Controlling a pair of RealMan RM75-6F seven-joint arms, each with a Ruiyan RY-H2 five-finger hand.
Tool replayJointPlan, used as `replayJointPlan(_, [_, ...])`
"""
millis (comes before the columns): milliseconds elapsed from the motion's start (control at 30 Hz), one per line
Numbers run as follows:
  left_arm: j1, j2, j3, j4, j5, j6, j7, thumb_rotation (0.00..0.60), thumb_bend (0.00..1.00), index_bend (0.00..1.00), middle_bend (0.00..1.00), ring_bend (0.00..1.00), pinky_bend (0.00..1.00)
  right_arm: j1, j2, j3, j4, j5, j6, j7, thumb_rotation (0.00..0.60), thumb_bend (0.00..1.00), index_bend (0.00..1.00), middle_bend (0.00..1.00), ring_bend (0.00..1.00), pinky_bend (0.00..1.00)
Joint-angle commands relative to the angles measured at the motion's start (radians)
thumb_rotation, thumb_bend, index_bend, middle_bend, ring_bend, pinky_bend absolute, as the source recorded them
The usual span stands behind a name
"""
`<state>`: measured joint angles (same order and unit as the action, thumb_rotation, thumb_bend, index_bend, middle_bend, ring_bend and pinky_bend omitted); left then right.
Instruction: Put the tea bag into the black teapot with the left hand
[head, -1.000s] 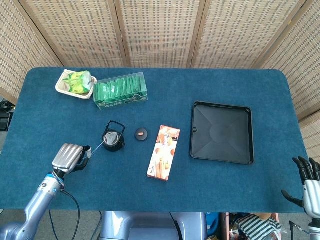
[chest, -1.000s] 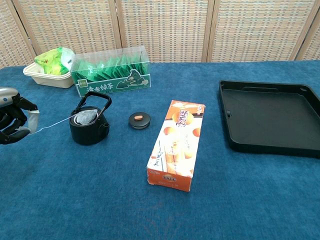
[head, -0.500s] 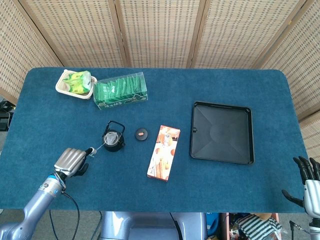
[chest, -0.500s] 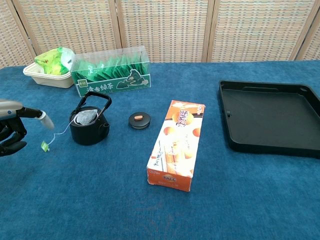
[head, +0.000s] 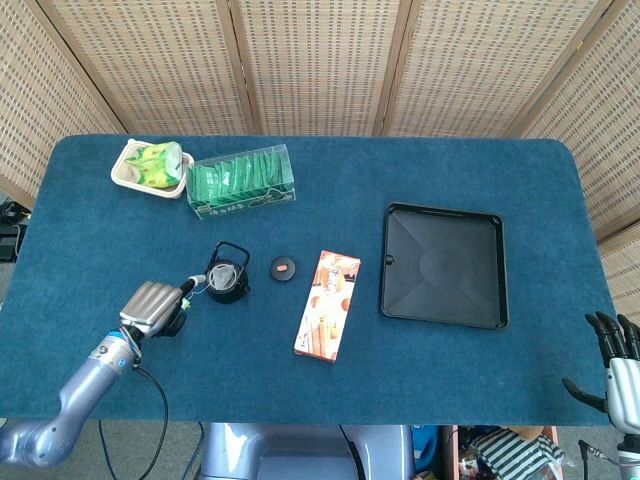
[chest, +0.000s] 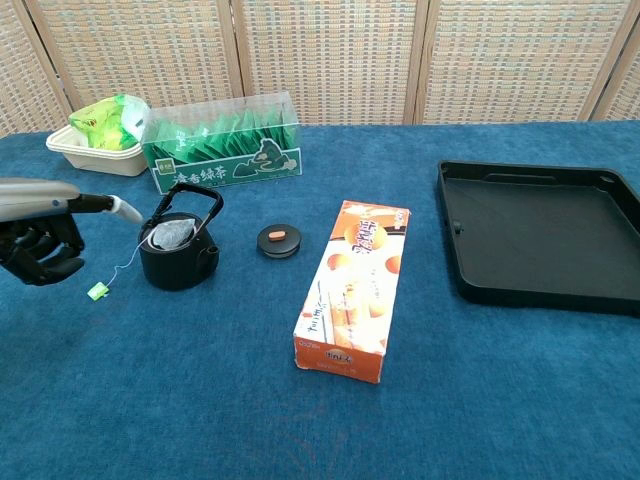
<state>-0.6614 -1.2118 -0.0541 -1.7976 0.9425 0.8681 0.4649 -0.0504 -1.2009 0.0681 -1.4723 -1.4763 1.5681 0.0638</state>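
Blue cloth table (chest: 200, 400): tea bag (chest: 172, 234) sits inside the black teapot (chest: 179, 252), tag (chest: 97, 291) trailing outside; left hand (chest: 42, 240) empty, one finger extended, task looks not quite done yet.

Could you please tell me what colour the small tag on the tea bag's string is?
The tag is bright green, seen best in the chest view.

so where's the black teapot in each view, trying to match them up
Head view: black teapot left of centre, just right of the left robot hand.
Chest view: black teapot at left, tea bag sitting in its mouth.
Shared landmark: the small round lid lies just right of it in both.
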Motion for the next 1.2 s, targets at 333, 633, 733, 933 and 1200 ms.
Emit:
replayJointPlan(333, [-0.121,-0.046,0.012,0.044,-0.154,-0.092,0.059,0.600,0.61,0.10,0.77,0.74,0.69,-0.008,0.002,-0.001,-0.001,0.006,0.005,-0.001,0.600,0.02,0.16,0.20,0.01,0.12])
replayJointPlan(633, [-0.174,-0.062,0.036,0.060,-0.236,-0.107,0.074,0.600,0.61,0.10,0.77,0.74,0.69,-0.011,0.001,-0.002,0.000,0.009,0.006,0.002,0.600,0.02,0.16,0.20,0.01,0.12])
replayJointPlan(733, [-0.193,-0.061,0.048,0.061,-0.266,-0.114,0.079,0.600,0.61,0.10,0.77,0.75,0.69,-0.012,0.000,-0.002,0.001,0.009,0.005,0.003,0.600,0.02,0.16,0.20,0.01,0.12])
replayJointPlan(933, [-0.205,-0.055,0.054,0.041,-0.275,-0.082,0.063,0.600,0.61,0.10,0.77,0.75,0.69,-0.012,-0.001,-0.001,0.001,0.007,0.007,0.004,0.600,0.02,0.16,0.20,0.01,0.12])
replayJointPlan(1200, [-0.151,-0.042,0.038,0.009,-0.171,0.009,-0.018,0.600,0.61,0.10,0.75,0.72,0.69,-0.008,0.000,0.001,0.002,0.006,0.004,0.004,0.600,0.02,0.16,0.20,0.01,0.12])
